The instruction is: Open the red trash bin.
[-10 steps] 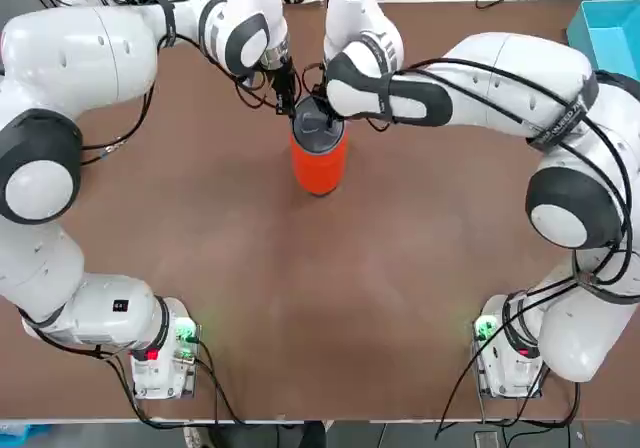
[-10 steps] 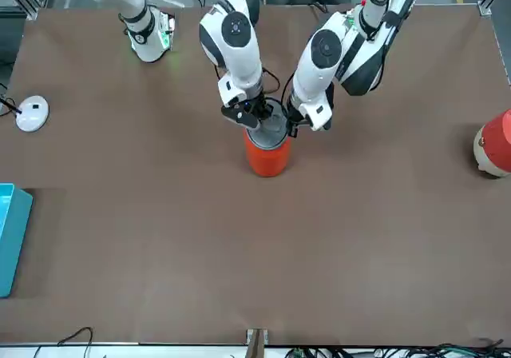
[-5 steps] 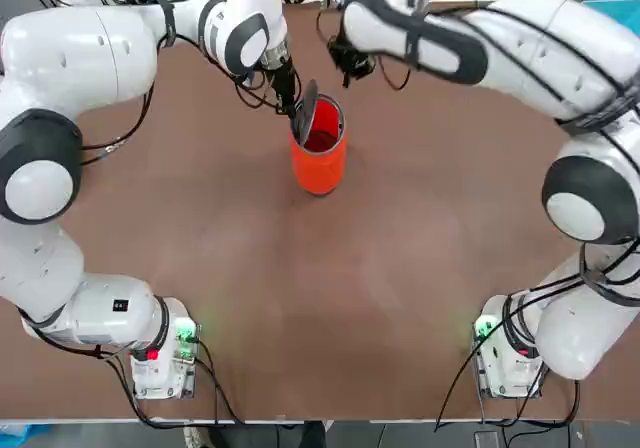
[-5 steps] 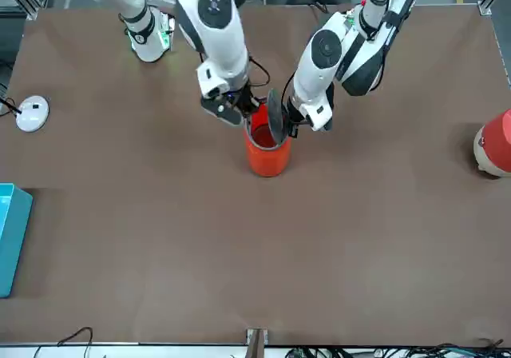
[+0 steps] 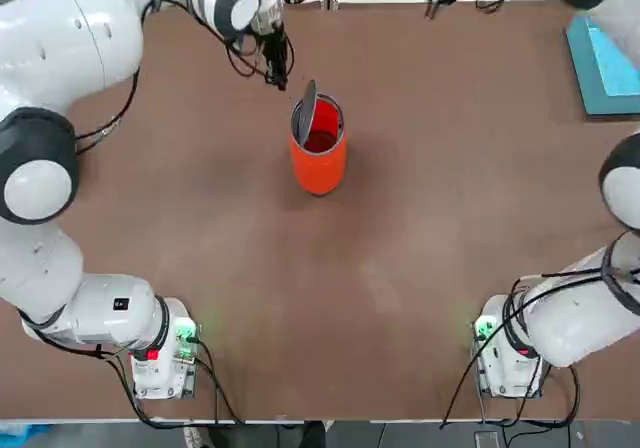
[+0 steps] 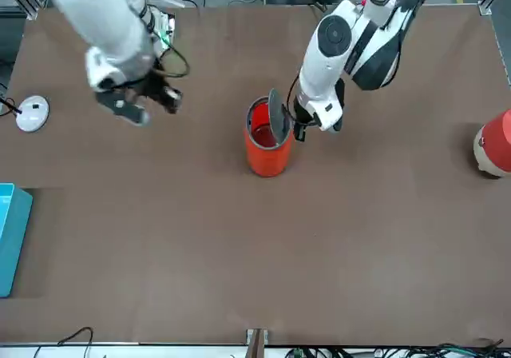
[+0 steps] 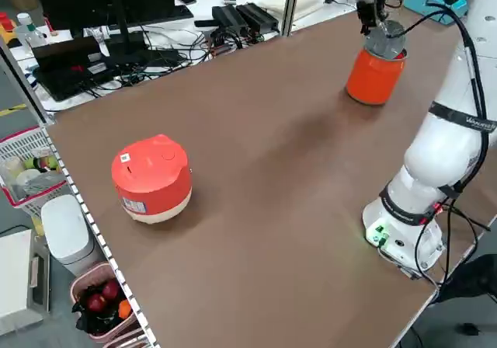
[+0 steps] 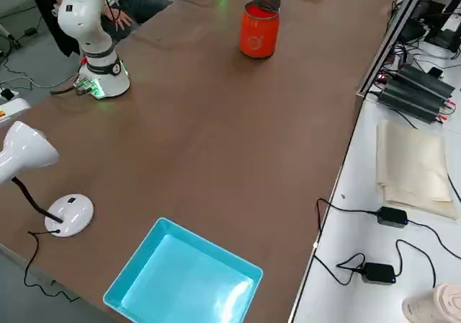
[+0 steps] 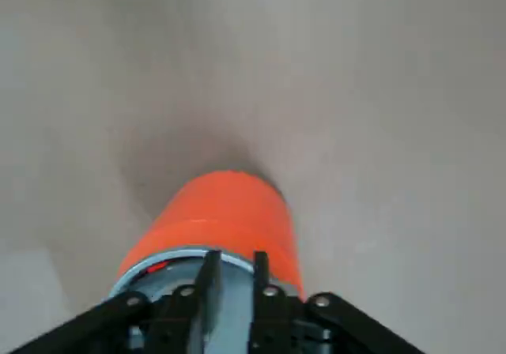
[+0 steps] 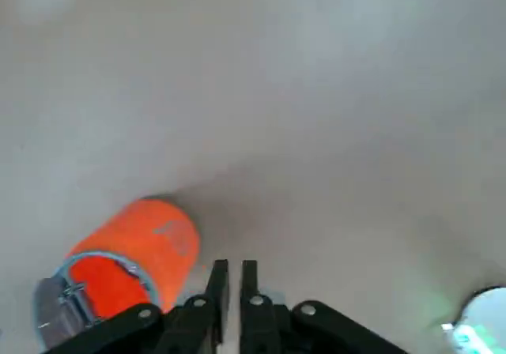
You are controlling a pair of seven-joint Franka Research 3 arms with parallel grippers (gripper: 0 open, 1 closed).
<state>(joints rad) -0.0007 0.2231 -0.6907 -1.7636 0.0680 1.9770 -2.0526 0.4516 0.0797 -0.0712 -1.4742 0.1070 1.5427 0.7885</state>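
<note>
Mid-worktop (image 5: 200,218), red trash bin (image 5: 318,158), lid (image 5: 305,111) raised on edge. Left tool (image 5: 280,75) just beside lid, fingers a little apart. Right tool (image 6: 148,106) lifted well apart, fingers slightly open.

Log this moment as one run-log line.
red trash bin: lid raised, interior visible | left gripper: beside lid, not touching | right gripper: away from bin, holding nothing
</note>
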